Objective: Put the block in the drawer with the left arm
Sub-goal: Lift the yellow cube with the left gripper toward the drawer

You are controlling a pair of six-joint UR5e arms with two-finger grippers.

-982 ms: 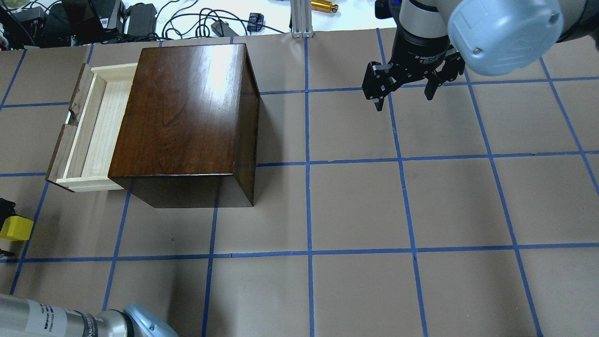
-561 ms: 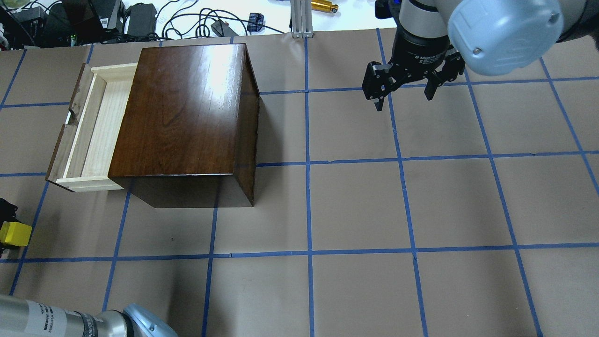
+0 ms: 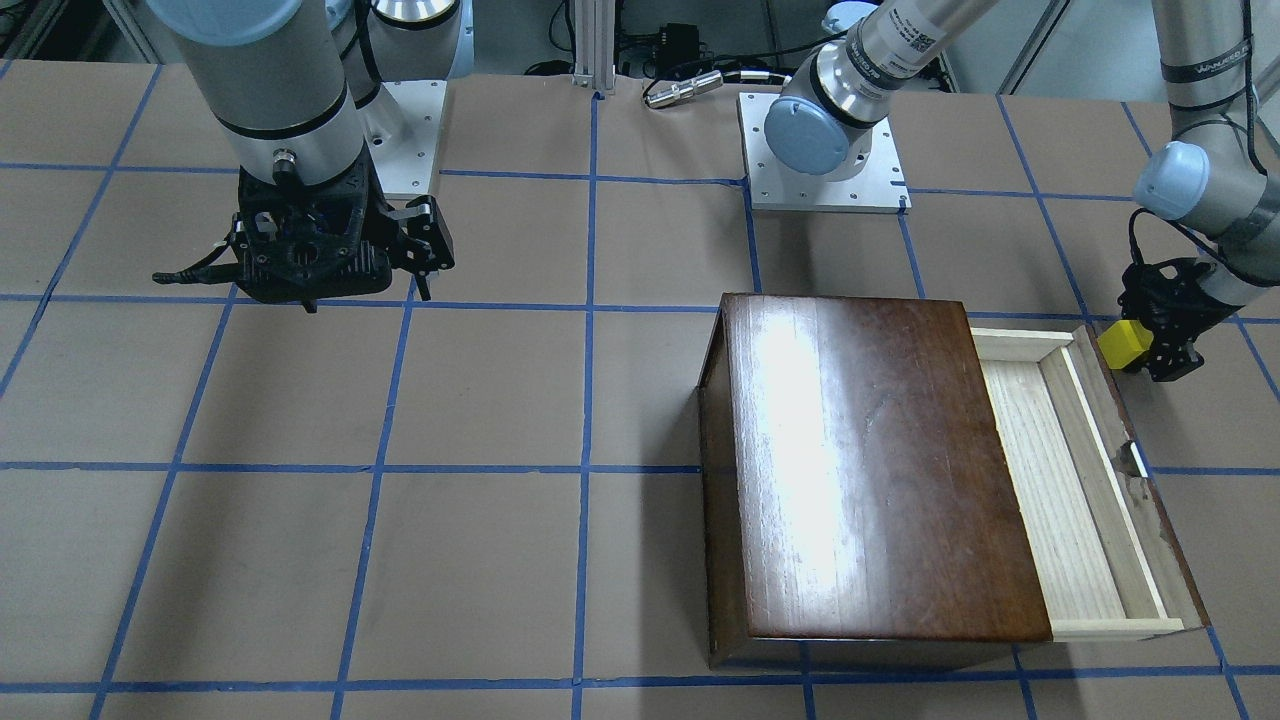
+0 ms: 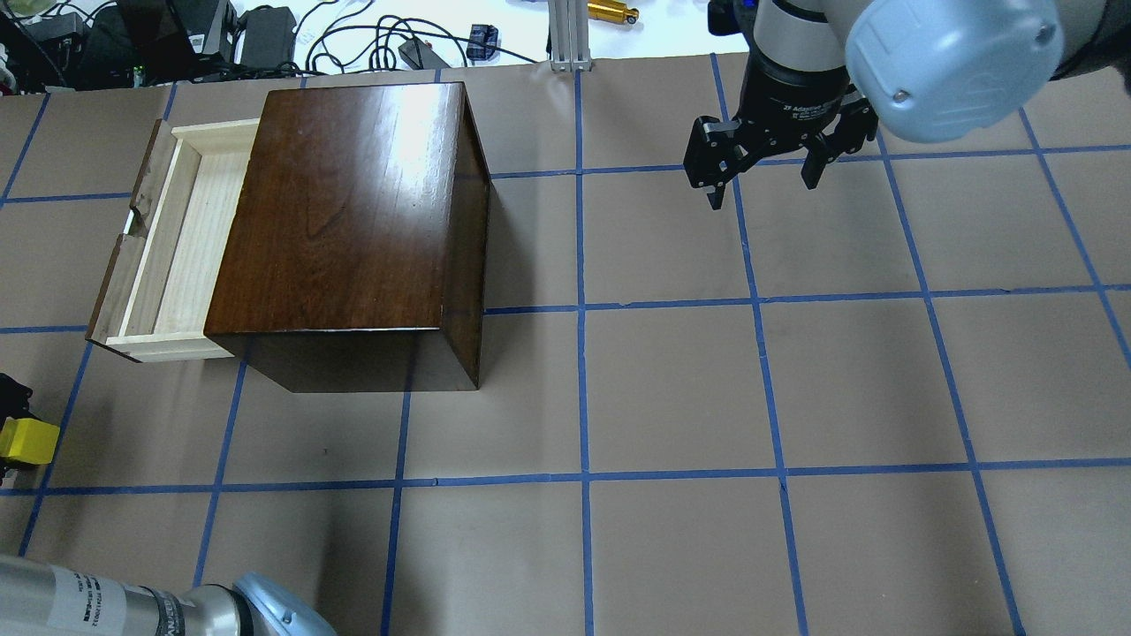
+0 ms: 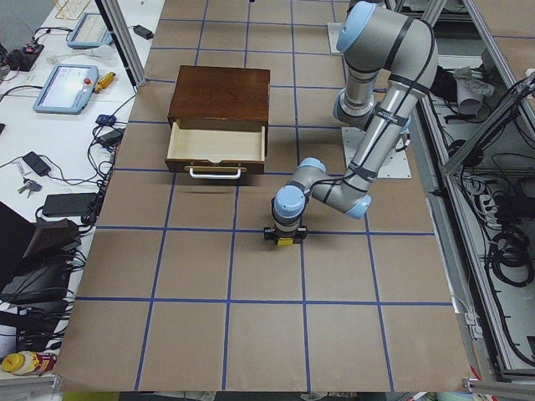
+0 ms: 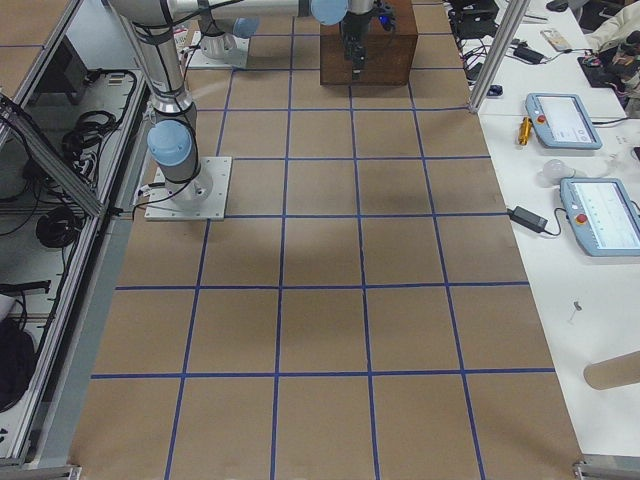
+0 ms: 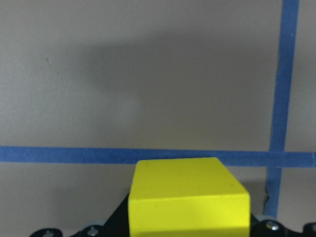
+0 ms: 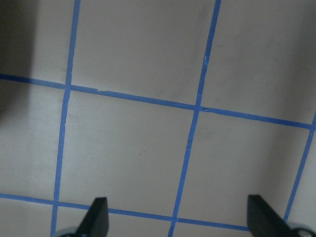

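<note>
We see the block, a small yellow cube, clamped in the left end effector, whose black fingers press on its two sides. It sits outside the drawer, at the far left of the overhead view and nearer the robot than the drawer's near corner. From the front camera the block shows just beside that corner of the dark front panel, but not over the pale tray. In the left wrist view the block fills the lower middle, with brown paper and blue tape lines beyond it and a soft shadow on the paper. We cannot tell whether the block is clear of the worktop.

The drawer is pulled open to the left of the cabinet, and its pale wooden floor is bare where we can see it. A metal handle shows on the front panel in the left side view.

The right end effector hangs over the worktop at the far right, well apart from the cabinet. Its fingers stand wide apart with nothing between them.
</note>
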